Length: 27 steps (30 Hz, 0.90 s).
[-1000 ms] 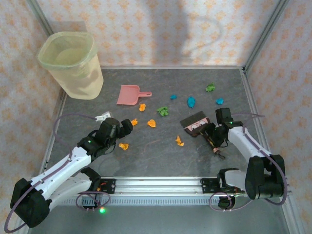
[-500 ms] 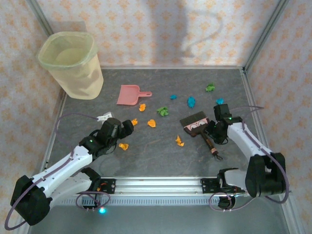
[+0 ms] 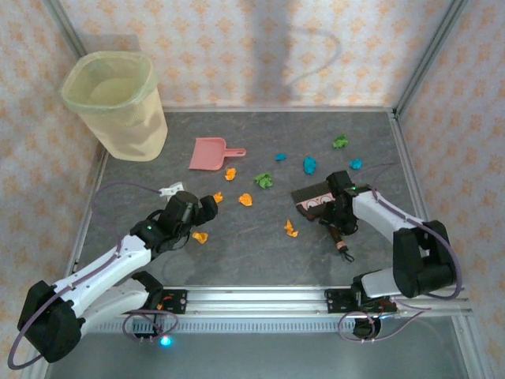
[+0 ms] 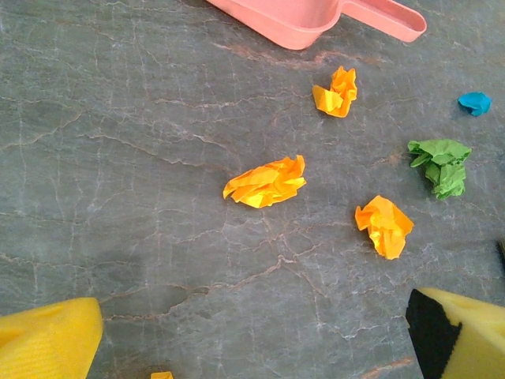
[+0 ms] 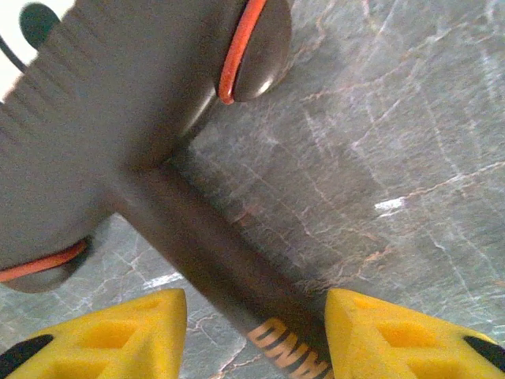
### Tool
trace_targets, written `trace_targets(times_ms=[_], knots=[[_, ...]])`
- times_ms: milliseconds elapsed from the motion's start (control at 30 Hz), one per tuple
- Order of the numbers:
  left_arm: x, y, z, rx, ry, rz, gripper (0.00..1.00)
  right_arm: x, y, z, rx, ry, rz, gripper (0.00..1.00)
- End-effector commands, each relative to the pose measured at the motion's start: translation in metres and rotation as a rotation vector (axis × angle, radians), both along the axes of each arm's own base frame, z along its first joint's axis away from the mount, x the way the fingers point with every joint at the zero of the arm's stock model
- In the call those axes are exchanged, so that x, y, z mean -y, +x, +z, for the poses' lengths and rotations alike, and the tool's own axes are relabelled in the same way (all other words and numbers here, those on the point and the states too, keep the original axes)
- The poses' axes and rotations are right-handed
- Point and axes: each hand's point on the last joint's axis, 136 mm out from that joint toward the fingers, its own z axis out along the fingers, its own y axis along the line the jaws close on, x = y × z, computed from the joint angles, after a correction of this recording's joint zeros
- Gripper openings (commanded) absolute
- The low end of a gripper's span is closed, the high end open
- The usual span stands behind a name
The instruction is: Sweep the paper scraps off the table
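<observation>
The paper scraps, in orange, green and teal-blue, are seen scattered over the middle and far part of the table, between the pink dustpan and the brush; one orange wad lies just beside the left gripper, another near the brush head. The left gripper is held spread wide, low over the table, with three orange wads and a green one ahead of it in the left wrist view; the right gripper is set astride the dark brush handle, its yellow fingers close on either side; whether the handle is actually pinched cannot be told. On the handle only the orange letters "AND" can be read, cut off at the picture's edge; the marks on the brush head are too small to be read. A yellowish bin stands at the far left corner.
</observation>
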Motion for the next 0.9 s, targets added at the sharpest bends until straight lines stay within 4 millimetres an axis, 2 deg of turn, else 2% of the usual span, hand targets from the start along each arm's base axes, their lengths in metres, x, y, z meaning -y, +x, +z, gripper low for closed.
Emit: trace_targets(times_ms=[0,133,367,733,867], knots=[[-0.001,0.005,0.006,0.033,0.021,0.006,1.0,-0.004,0.004,0.0,0.008,-0.013,0.024,0.48],[0.001,0.005,0.006,0.037,0.02,-0.005,1.0,-0.016,0.005,-0.002,-0.001,0.005,0.042,0.44],[0.003,0.005,0.008,0.042,0.022,-0.014,1.0,-0.035,0.01,-0.007,0.013,0.097,-0.057,0.25],[0.013,0.006,0.01,0.049,0.018,-0.062,1.0,-0.052,0.025,0.007,0.135,0.206,-0.192,0.23],[0.019,0.007,0.012,0.059,0.025,-0.095,1.0,-0.053,0.03,0.007,0.143,0.207,-0.202,0.28]])
